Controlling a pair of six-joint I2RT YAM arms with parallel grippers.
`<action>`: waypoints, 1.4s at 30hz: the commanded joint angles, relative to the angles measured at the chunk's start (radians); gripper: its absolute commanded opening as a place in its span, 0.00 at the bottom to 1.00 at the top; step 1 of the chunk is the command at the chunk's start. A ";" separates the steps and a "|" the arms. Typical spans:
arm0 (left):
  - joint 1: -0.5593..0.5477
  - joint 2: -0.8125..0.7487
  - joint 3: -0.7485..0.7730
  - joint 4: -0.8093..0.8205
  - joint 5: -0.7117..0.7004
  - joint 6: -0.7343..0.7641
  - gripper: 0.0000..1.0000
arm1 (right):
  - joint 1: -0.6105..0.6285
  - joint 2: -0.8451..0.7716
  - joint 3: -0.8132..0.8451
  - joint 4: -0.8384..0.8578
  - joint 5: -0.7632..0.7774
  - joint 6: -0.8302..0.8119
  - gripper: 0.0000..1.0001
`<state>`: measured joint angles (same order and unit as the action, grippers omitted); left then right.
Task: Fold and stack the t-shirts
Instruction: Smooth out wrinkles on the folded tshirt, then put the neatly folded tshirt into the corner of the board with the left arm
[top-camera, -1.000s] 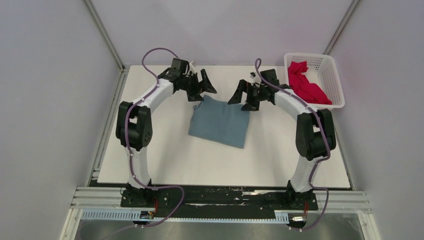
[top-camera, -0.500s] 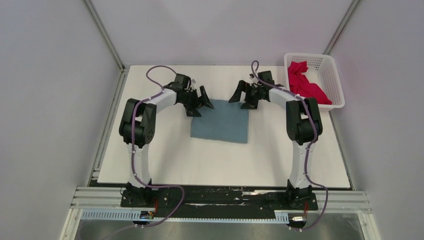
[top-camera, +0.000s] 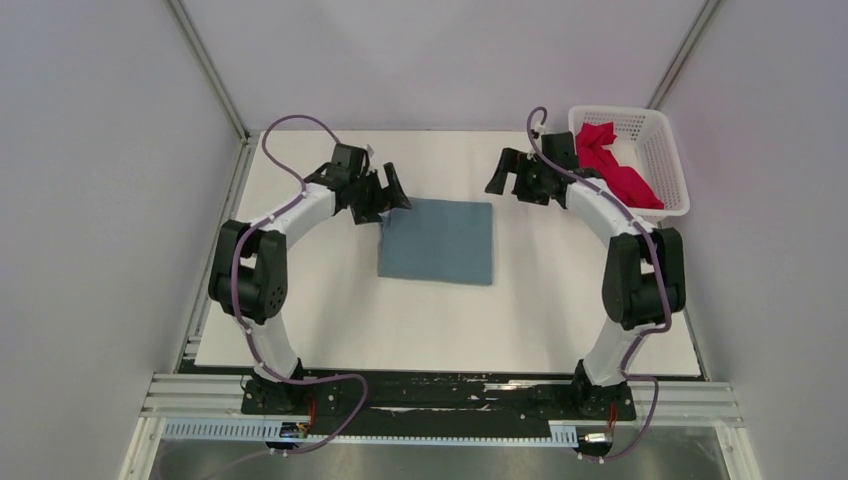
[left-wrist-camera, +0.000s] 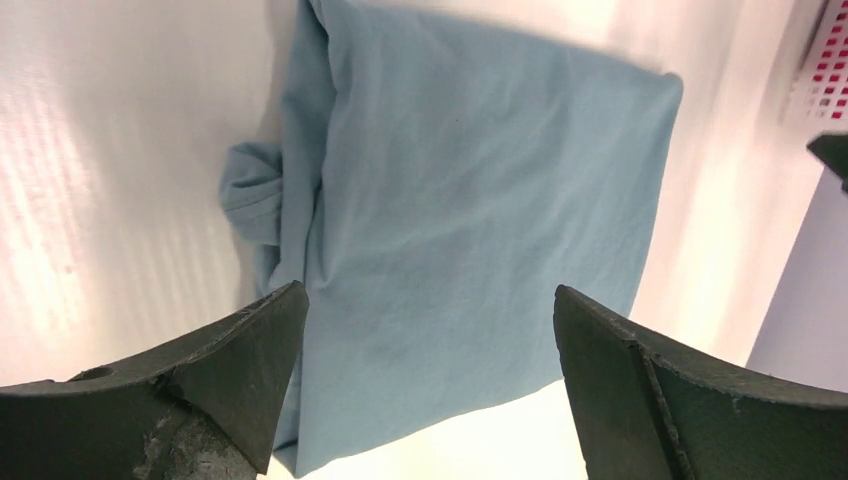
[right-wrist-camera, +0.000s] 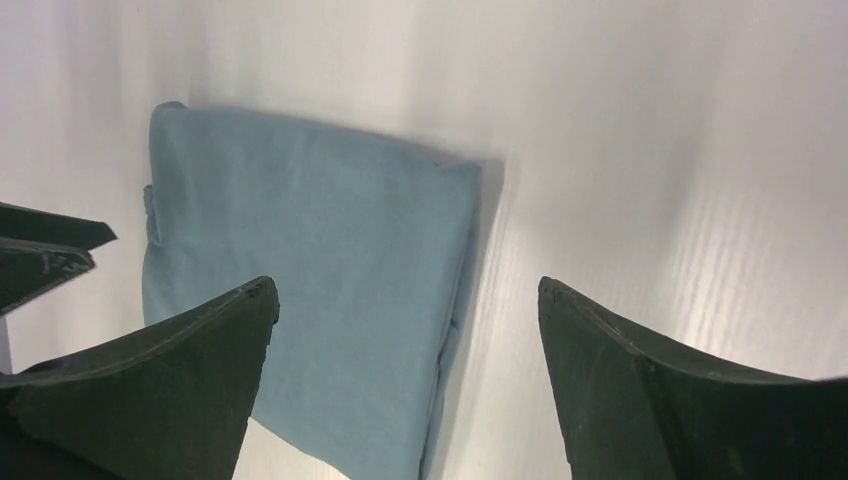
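The blue-grey t-shirt lies folded into a flat rectangle at the table's middle; it also shows in the left wrist view and the right wrist view. A bunched sleeve sticks out at its left edge. My left gripper is open and empty just off the shirt's far left corner. My right gripper is open and empty beyond the shirt's far right corner, apart from it. The crimson-pink t-shirt lies crumpled in the white basket.
The basket stands at the table's far right corner, close to the right arm. The white table has grey walls on three sides and a metal rail along its left edge.
Both grippers have moved away from the blue shirt's far edge and drawn apart, the left one leftward, the right one toward the basket. The shirt now lies flat and squared.
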<state>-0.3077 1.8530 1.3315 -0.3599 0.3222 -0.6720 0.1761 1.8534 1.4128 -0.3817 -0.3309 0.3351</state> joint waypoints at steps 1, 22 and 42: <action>0.005 -0.059 -0.010 -0.048 -0.150 0.053 1.00 | -0.001 -0.130 -0.146 0.018 0.099 0.000 1.00; -0.045 0.237 0.132 -0.141 -0.078 0.080 0.02 | -0.002 -0.545 -0.326 -0.018 0.275 -0.028 1.00; 0.210 0.203 0.471 -0.649 -0.102 0.375 0.00 | -0.021 -0.553 -0.299 -0.071 0.395 -0.090 1.00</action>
<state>-0.1398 2.0781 1.7077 -0.8490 0.2470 -0.3908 0.1680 1.3209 1.0782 -0.4530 0.0006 0.2729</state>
